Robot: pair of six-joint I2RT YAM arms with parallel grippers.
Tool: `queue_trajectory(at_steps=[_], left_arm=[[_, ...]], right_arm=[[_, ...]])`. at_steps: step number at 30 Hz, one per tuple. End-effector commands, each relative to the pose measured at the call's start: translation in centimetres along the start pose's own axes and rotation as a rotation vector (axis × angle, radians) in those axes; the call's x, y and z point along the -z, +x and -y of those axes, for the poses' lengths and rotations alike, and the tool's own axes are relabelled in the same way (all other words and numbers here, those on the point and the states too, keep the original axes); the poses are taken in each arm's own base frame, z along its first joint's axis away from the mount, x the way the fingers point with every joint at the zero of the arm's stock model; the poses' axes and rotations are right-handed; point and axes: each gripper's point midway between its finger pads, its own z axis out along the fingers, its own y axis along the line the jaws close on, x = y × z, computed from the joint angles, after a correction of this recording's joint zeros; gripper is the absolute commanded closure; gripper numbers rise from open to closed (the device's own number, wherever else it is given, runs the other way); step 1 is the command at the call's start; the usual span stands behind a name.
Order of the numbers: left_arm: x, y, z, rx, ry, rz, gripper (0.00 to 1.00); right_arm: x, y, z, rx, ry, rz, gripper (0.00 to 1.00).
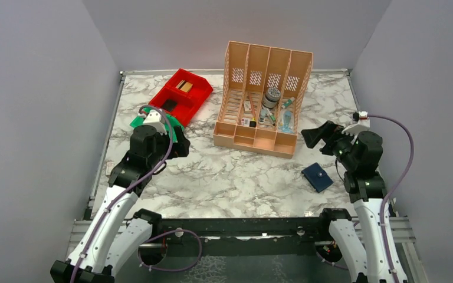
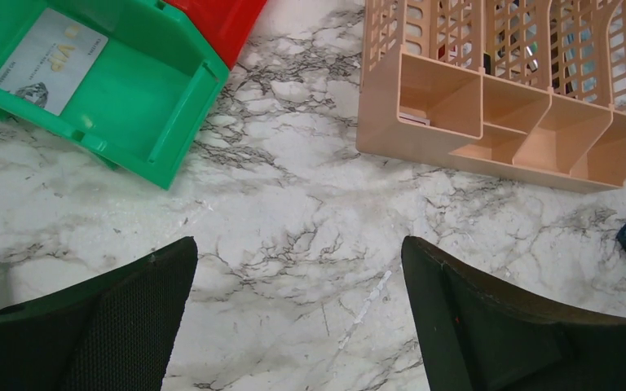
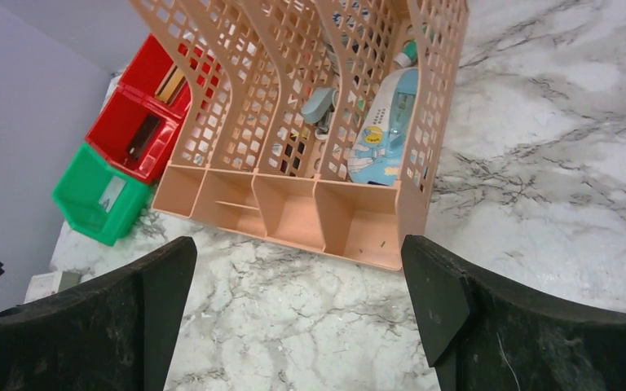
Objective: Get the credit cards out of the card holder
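Card holder [image 1: 317, 177] lies closed on marble tabletop [image 1: 230, 177] beside right arm, near peach organizer [image 1: 263, 106]; left gripper [image 2: 297, 261] and right gripper [image 3: 297, 261] both spread wide, empty; green bin [image 2: 130, 98] holds a card [image 2: 49, 61], print unreadable.

Small, flat, dark navy card holder [image 1: 317, 177], roughly square, apparently folded shut (a small pale spot near the middle of its upper face). Lying flat on the marble table [image 1: 224, 177], right side, turned askew to the table's edges, near but apart from the front-right corner of the peach desk organiser [image 1: 253, 141]. Only a corner caught in the left wrist view.
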Motion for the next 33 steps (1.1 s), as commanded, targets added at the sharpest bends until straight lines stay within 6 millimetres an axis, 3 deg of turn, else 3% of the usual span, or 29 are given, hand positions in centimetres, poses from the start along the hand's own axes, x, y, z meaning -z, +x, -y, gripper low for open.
queue_trajectory(at_steps=[1,8,14,21,23,28,33], left_arm=[[0.8,-1.2,-0.7,0.022,-0.037,0.08,0.01],[1.2,-0.7,-0.7,0.072,-0.02,0.114,0.01],[0.6,-0.3,-1.1,0.075,-0.043,0.092,0.01],[0.0,0.0,-1.8,0.091,-0.076,0.069,0.01],[0.1,0.0,-2.1,0.105,-0.089,0.075,0.01],[0.2,-0.6,-3.6,0.128,-0.152,0.105,0.01],[0.2,-0.7,-4.4,0.148,-0.18,0.118,0.01]], right_arm=[[0.0,0.5,-2.0,0.073,-0.13,-0.056,0.01],[-0.9,4.2,-3.8,0.089,-0.335,-0.206,0.01],[-0.9,4.3,-5.5,0.06,-0.444,-0.253,0.01],[-2.4,3.0,-3.7,0.117,-0.268,-0.241,0.01],[-3.2,3.2,-4.1,0.129,-0.245,-0.268,0.01],[-5.7,3.7,-5.1,0.197,-0.124,-0.312,0.01],[-8.3,3.1,-3.4,0.199,0.032,-0.319,0.01]])
